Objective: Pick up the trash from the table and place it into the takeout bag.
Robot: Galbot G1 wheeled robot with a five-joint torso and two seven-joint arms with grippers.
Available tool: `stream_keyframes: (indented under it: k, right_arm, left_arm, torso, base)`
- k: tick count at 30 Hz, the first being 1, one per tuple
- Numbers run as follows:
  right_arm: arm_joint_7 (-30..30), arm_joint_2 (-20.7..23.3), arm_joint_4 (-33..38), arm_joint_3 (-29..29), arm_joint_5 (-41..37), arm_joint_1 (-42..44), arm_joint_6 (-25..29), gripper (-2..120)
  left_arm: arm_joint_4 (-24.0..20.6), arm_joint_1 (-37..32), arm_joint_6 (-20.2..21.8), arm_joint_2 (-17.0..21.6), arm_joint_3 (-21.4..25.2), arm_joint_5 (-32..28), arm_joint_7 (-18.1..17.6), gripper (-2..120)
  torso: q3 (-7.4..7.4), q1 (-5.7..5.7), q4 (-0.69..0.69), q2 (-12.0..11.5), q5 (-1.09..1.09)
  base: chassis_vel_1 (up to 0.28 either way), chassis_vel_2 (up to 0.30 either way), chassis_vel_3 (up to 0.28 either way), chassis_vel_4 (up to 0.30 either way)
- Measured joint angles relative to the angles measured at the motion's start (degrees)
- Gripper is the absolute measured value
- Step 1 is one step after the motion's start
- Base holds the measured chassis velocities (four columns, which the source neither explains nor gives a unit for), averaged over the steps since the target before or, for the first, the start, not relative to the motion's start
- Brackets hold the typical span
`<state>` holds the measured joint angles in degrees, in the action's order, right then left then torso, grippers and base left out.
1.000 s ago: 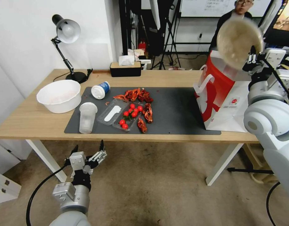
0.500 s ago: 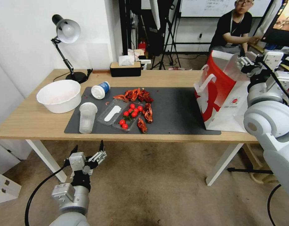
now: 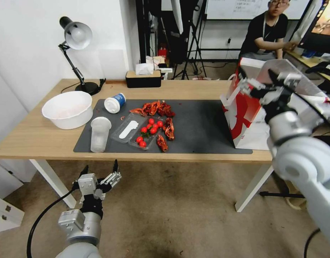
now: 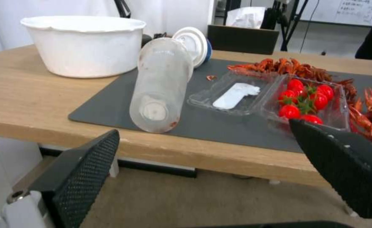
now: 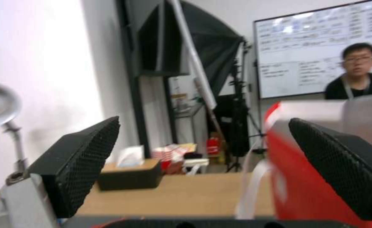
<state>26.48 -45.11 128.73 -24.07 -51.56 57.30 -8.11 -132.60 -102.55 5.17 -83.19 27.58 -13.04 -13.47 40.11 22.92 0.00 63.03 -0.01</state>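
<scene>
On the table (image 3: 36, 136), a clear plastic cup (image 3: 99, 134) lies on the dark mat (image 3: 200, 125). A white cup with a blue label (image 3: 114, 103) lies on its side behind it. The takeout bag (image 3: 249, 122), red and white, stands at the mat's right end. My right gripper (image 3: 258, 77) hovers open and empty at the bag's top edge; its wrist view has the bag's red side (image 5: 304, 177) close by. My left gripper (image 3: 100, 170) is held open in front of the table's front edge, facing the clear cup (image 4: 160, 85) and the white cup (image 4: 193, 44).
A large white bowl (image 3: 67, 109) sits at the table's left. Red crayfish shells (image 3: 158, 107) and a clear tray of cherry tomatoes (image 3: 143, 132) lie mid-mat. A desk lamp (image 3: 75, 36) and a tissue box (image 3: 143, 79) stand at the back edge.
A second ago my right gripper held a beige bowl over the bag; the bowl is gone from view. The empty right gripper has swung left across the bag's top. The left arm has not moved.
</scene>
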Motion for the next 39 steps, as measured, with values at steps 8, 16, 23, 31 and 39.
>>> stream_keyframes:
  k: [8, 16, 23, 31, 39]
  right_arm:
    - [-8.44, -2.49, 2.58, -0.87, 7.28, 13.63, 8.19, 100]
    - [-17.55, -9.60, -1.73, -1.71, 20.08, 31.30, 24.99, 100]
    - [-19.50, -13.83, -6.22, -1.86, 22.42, 38.78, 31.39, 100]
    - [-19.14, -17.15, -8.54, -0.11, 25.03, 41.71, 33.08, 100]
    - [-19.10, -18.44, -9.43, 0.96, 26.26, 42.52, 33.29, 100]
  left_arm:
    - [0.00, 0.01, -0.24, 0.07, 0.09, -0.20, 0.02, 100]
    - [0.70, 0.81, -1.46, 0.86, 0.47, -1.19, 0.10, 100]
    - [1.51, 1.96, -1.47, 1.39, 0.57, -2.10, 0.11, 100]
    - [2.31, 3.46, -1.31, 2.16, 1.08, -3.22, 0.04, 100]
    - [2.56, 4.84, -0.87, 3.28, 1.76, -4.46, -0.10, 100]
  torso:
    - [-0.01, -0.01, 0.00, 0.00, 0.01]
    - [-0.01, -0.01, -0.01, 0.00, 0.00]
    - [0.00, -0.02, -0.01, 0.00, 0.00]
    - [0.00, -0.02, 0.00, 0.01, 0.00]
    - [0.00, -0.01, 0.00, 0.00, 0.00]
  base:
    - [0.000, 0.000, 0.000, 0.000]
    - [0.000, 0.000, 0.000, 0.000]
    - [0.000, 0.000, 0.000, 0.000]
    - [0.000, 0.000, 0.000, 0.000]
    - [0.000, 0.000, 0.000, 0.000]
